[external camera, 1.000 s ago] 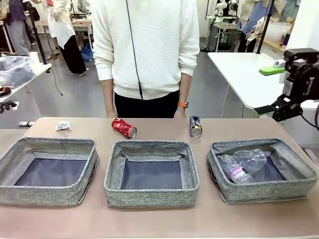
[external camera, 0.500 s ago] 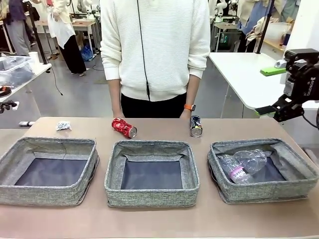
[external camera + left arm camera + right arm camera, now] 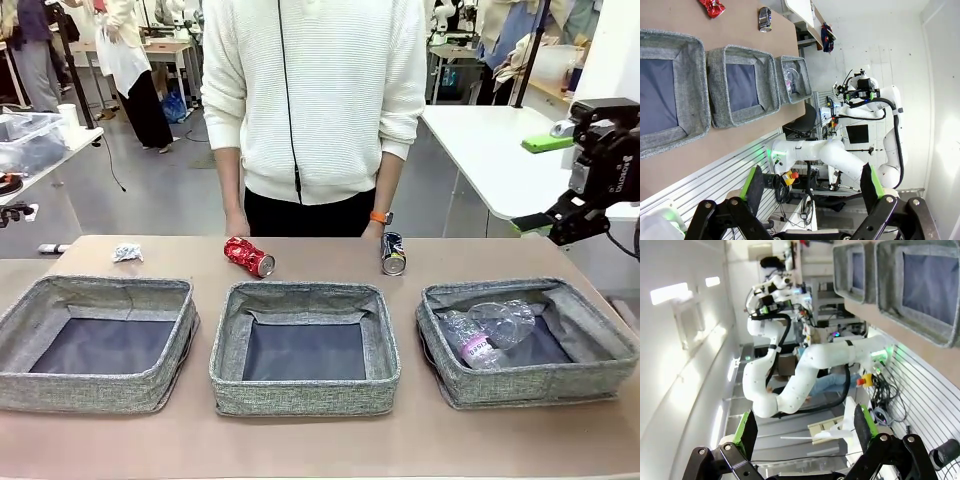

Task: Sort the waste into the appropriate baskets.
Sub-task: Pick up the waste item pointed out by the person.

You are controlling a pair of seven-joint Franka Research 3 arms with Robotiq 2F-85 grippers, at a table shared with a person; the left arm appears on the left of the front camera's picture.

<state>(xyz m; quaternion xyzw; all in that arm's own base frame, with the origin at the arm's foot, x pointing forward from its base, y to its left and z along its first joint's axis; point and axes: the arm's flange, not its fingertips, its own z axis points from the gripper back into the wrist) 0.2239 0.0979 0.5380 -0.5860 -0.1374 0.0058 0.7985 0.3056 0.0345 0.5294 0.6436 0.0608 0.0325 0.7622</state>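
Observation:
A crushed red can (image 3: 248,256) and a dark multicoloured can (image 3: 392,253) lie near the table's far edge, and a small whitish paper wad (image 3: 127,252) sits at the far left. Three grey baskets stand in a row: the left (image 3: 100,395) and middle (image 3: 303,398) hold nothing, the right one (image 3: 530,385) holds two clear bottles (image 3: 487,330), one purple-labelled. My right gripper (image 3: 540,183) hangs open above the table's right end. In the wrist views the left gripper (image 3: 812,187) and right gripper (image 3: 805,429) stand open with nothing between the fingers. The cans (image 3: 764,19) show at the top of the left wrist view.
A person in a white sweater (image 3: 315,100) stands at the far edge, hands just behind the two cans. A white table (image 3: 490,150) stands at the back right. Bare tabletop runs along the front edge before the baskets.
The person has shifted slightly to the right and nearer the table. Neither gripper nor any waste has moved.

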